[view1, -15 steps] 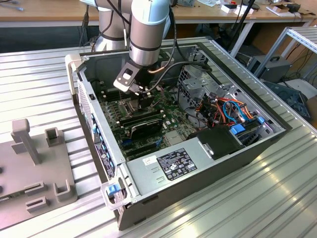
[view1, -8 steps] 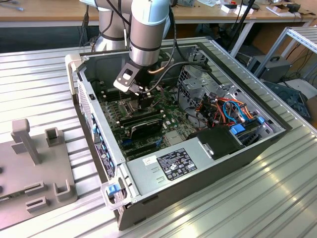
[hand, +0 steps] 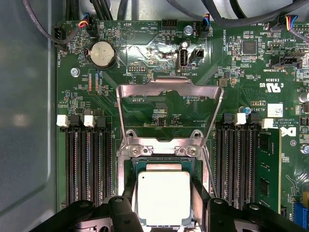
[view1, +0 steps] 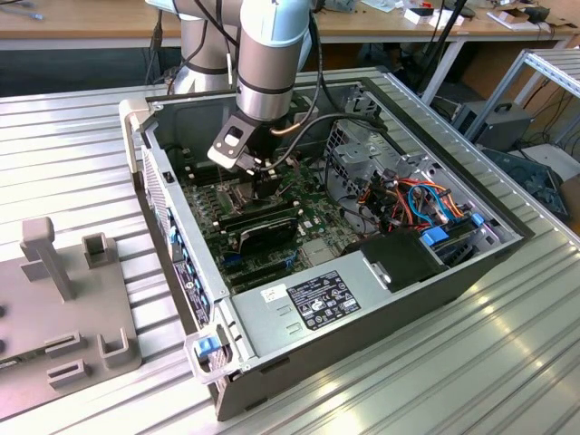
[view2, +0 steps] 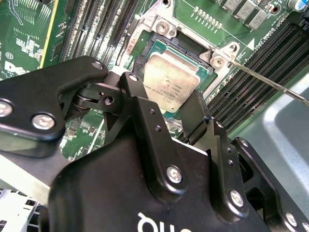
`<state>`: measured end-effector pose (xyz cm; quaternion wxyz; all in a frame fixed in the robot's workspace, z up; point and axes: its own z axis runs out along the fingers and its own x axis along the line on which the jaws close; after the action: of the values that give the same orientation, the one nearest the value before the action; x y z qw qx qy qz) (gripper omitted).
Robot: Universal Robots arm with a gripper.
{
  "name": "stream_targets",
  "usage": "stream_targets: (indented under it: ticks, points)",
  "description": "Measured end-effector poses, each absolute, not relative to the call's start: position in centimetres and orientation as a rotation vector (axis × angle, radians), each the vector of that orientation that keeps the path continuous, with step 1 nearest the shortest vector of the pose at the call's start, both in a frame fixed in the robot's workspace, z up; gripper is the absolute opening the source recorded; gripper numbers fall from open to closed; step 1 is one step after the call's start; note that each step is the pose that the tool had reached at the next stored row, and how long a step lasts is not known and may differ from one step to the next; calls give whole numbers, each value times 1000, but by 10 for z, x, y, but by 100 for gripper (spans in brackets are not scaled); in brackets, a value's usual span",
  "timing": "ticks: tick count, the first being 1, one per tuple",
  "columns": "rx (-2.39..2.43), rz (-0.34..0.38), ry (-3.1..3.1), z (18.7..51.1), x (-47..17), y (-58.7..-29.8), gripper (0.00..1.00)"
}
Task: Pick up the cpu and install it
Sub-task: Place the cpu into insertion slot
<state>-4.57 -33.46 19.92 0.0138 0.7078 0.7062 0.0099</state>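
Note:
The cpu (hand: 163, 197) is a small silver-topped square lying flat in or just over the dark socket on the green motherboard (hand: 159, 72). In both wrist views my gripper (hand: 164, 200) straddles it, with black fingers (hand: 129, 195) pressed against two opposite sides. The cpu (view2: 169, 79) looks level, and its near edge is in view between the fingers. The socket's hinged metal frame (hand: 169, 113) stands flipped open beyond the chip. In the exterior view my gripper (view1: 263, 186) reaches down inside the open computer case (view1: 507, 240).
Rows of black memory slots (hand: 89, 164) flank the socket on both sides. A thin metal lever rod (view2: 270, 82) runs beside it. A long black card (view1: 258, 227), a power supply (view1: 317, 299) and cable bundles (view1: 417, 199) crowd the case. A grey fixture (view1: 63, 299) sits at the exterior view's left.

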Motion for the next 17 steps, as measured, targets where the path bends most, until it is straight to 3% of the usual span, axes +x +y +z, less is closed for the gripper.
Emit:
stream_targets:
  ticks: [11, 14, 17]
  points:
    - [2204, 31, 2199, 199, -46, -335, 55]
    - [2204, 31, 2199, 199, -46, -335, 68]
    - [2205, 31, 2199, 199, -46, -335, 68]
